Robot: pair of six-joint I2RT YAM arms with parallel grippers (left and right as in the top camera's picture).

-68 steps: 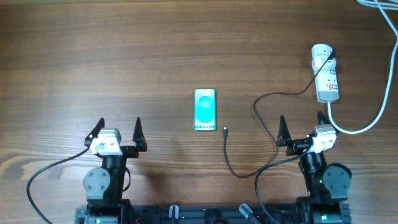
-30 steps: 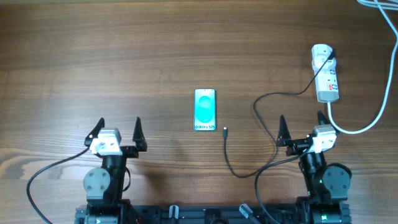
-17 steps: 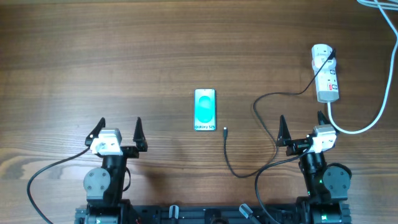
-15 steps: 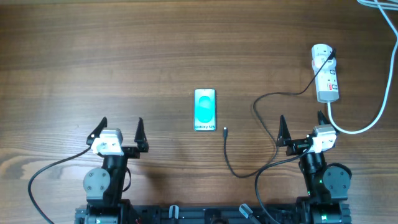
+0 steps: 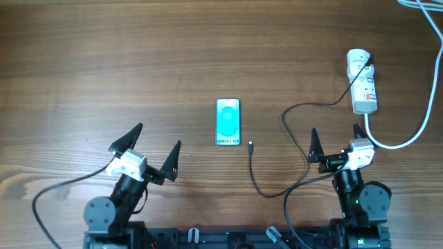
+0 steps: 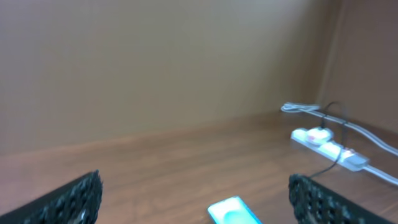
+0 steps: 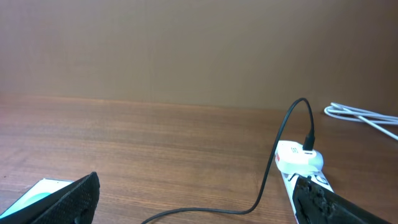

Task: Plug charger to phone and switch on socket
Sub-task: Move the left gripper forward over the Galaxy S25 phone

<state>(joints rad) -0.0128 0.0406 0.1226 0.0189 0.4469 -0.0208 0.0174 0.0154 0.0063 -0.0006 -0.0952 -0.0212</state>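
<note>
we've got both arms sitting at the near edge of the table point(image 5: 104, 62), nothing in hand. left gripper point(image 5: 160, 134) has its jaws spread wide and empty. it's angled in toward the middle, and the phone point(image 5: 228, 122) shows btwn its fingers in the left wrist view. we read that as lining up on the phone, prob to steady it. right gripper point(image 5: 335, 131) is likewise released and holds nothing. it points straight up the table, w/ the socket point(image 5: 363, 86) beyond it on the right side.

layout suits a two-arm job. phone lies flat mid-table, screen up, btwn the two arms. the charger point(image 5: 250, 159) seems already plugged in at the socket's far end. it loops across the wood and ends w/ its connector tip point(image 5: 250, 144) just beside the phone's near right corner. tip is apart from the phone, not plugged in.

looks: phone is a small flat rectangle w/ a bright cyan screen and a white text strip at its near end, so the port is prob on that end. charger is thin, black and limp w/ a tiny tip, so we'd expect it to need a fine pinch. socket is a white oblong strip w/ red markings. its thick white cord point(image 5: 398, 146) curves off to the right. can't tell the switch position from here.
</note>
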